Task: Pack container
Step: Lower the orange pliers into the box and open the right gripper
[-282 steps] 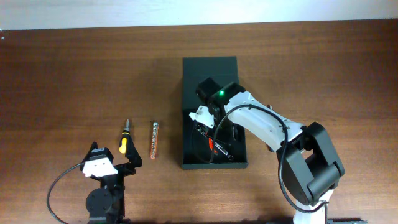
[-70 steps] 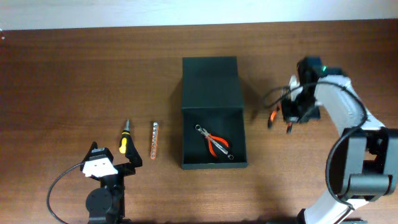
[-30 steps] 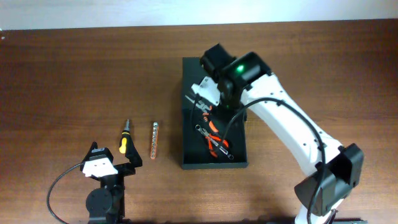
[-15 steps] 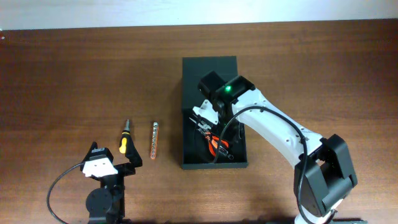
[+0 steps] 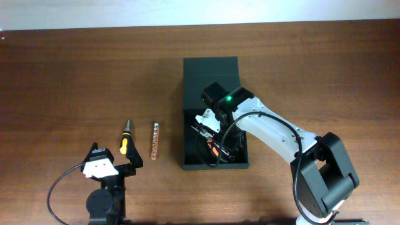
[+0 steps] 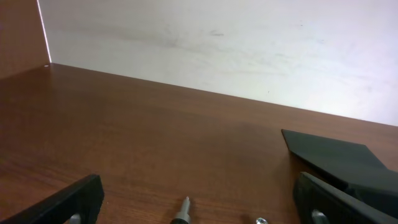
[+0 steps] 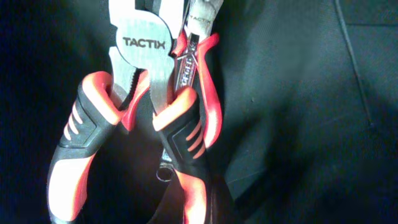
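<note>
Your brown wood table (image 5: 75, 69) meets a white wall (image 6: 217, 43); left gripper (image 6: 202, 202) gapes, right gripper (image 5: 205, 123) clamps pliers (image 7: 140, 74) inside the container (image 5: 209, 72).

Work surface: a reddish-brown wooden table (image 5: 69, 69) with the grain running along its length. Beyond the table's far edge stands a plain off-white wall (image 6: 217, 50), evenly lit. A brown panel (image 6: 18, 31) meets this wall at the table's far corner.

right gripper (image 5: 205, 120) clamps pliers (image 7: 140, 43); left gripper (image 6: 199, 202) gapes wide.
</note>
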Tool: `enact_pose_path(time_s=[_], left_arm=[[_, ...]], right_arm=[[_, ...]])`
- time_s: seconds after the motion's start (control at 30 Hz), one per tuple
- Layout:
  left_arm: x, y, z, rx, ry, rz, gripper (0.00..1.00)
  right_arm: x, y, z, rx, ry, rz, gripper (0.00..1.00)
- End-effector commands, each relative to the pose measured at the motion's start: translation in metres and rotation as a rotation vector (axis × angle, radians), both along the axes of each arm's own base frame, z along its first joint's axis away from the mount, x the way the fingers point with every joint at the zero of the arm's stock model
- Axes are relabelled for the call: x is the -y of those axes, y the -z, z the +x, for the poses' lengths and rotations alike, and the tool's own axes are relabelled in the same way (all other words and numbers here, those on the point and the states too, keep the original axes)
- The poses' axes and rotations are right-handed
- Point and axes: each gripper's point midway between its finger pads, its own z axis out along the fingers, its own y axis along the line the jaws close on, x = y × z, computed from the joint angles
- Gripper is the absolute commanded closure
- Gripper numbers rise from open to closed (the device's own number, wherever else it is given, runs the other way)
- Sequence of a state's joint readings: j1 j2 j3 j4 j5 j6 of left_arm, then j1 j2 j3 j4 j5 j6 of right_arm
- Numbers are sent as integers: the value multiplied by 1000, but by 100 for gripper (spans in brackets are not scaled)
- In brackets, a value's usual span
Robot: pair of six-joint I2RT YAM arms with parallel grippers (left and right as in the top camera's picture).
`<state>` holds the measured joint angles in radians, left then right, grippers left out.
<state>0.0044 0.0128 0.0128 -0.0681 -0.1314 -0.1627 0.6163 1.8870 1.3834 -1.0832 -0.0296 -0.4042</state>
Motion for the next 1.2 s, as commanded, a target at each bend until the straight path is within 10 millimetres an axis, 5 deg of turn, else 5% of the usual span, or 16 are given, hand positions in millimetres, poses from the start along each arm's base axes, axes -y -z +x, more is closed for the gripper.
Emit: enact_pose_path(time_s=[0.0,0.63,1.17], left_arm=[[-1,0,0,4,-2,-5,1],[-1,0,0,4,-2,-5,1],[-1,0,0,4,-2,-5,1]], right_arm=[[-6,1,-2,-10,-11,26,96],[-7,15,-1,8,-12,39,96],[-9,11,4,27,33,43,53]])
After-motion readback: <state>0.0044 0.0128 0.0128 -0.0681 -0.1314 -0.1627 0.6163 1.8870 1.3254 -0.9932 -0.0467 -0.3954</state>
